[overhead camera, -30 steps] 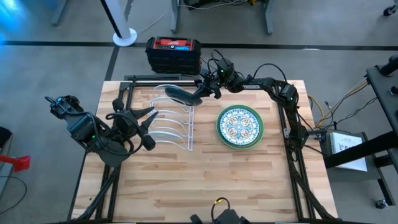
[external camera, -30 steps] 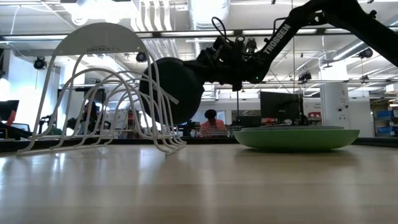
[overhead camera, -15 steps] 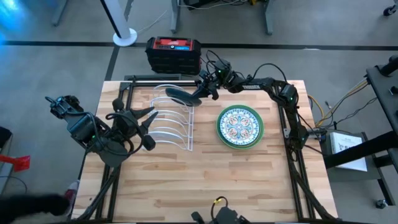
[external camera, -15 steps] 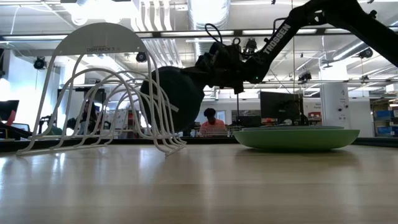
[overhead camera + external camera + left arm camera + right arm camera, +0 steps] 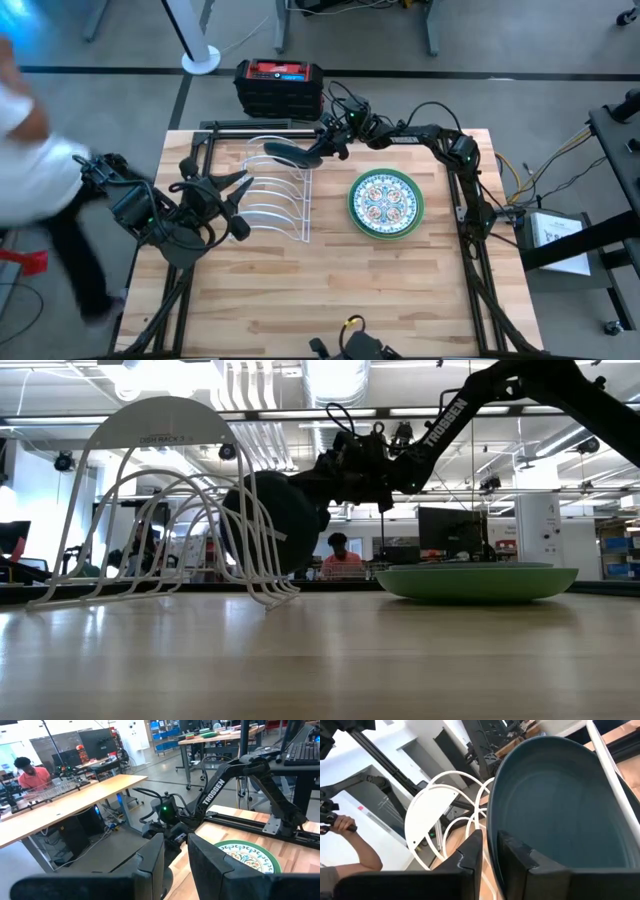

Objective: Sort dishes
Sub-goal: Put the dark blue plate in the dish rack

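A dark teal plate point(image 5: 284, 153) stands on edge in the far slot of the white wire rack point(image 5: 278, 195), leaning between its wires point(image 5: 270, 520). My right gripper point(image 5: 322, 152) reaches level from the table's right. Its fingers stand on either side of the plate's rim point(image 5: 491, 851), slightly parted. A white and blue patterned plate with a green rim point(image 5: 386, 205) lies flat on the table to the right of the rack. My left gripper point(image 5: 242, 205) hovers at the rack's left side, fingers a little apart point(image 5: 175, 865) with nothing between them. My right gripper has one finger point(image 5: 470, 852) behind the plate's rim and one point(image 5: 515, 855) over its hollow face. A strip of light shows between the outer finger and the rim. Whether the inner finger touches the plate I cannot tell. The plate's lower edge sits in the rack.
A red and black box point(image 5: 278, 85) stands beyond the table's far edge. A person in white point(image 5: 30, 150) moves past the table's left side. Bare wood lies across the near half of the table point(image 5: 330, 290).
The dark teal plate has sunk a little and gone toward the table's left, deeper between the rack's wires, with my right gripper tipping along with it. A person has come into the high view at the left.
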Available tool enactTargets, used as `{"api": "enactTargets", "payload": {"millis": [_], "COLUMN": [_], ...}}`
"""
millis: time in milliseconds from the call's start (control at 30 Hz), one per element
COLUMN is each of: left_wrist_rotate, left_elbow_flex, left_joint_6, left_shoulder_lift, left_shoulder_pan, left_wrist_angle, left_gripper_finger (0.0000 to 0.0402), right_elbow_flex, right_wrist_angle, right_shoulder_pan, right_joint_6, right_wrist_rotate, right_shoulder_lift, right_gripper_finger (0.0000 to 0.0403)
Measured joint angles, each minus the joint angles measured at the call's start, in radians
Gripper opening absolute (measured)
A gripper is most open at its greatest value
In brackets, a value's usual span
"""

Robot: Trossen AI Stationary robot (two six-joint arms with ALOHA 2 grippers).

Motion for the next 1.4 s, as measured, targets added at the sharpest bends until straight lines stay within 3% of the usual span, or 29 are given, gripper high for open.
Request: {"api": "enactTargets", "payload": {"millis": [1000,1400], "left_wrist_rotate": [-0.001,-0.001], "left_elbow_flex": [0.000,0.000], "left_joint_6": [0.004,0.004], "left_shoulder_lift": [0.000,0.000], "left_shoulder_pan": [0.000,0.000], "left_wrist_angle": [-0.001,-0.001], "left_gripper_finger": [0.0077,0.0077], "right_elbow_flex": [0.019,0.048], "right_wrist_angle": [-0.003,-0.025], "right_shoulder_pan": [-0.007,-0.019], "right_joint_6": [0.046,0.066], "right_wrist_rotate": [0.024,0.019], "right_shoulder_lift": [-0.003,-0.008], "right_gripper_finger": [0.0178,0.0202]}}
